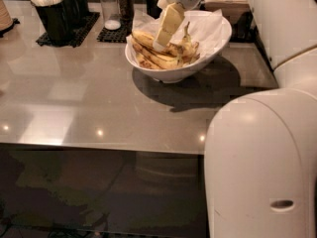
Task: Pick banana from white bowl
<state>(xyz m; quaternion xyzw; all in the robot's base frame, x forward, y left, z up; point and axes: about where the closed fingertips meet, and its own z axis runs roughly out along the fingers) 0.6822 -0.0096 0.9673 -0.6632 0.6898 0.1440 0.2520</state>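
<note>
One end effector (162,37) over half-hidden bananas (151,58)

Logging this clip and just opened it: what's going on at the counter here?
The robot's arm reaches over the grey counter, and its gripper is above the white bowl, its tip over the bananas lying on the paper lining. No banana is lifted out yet. Black cups and shakers stand behind the bowl.
</note>
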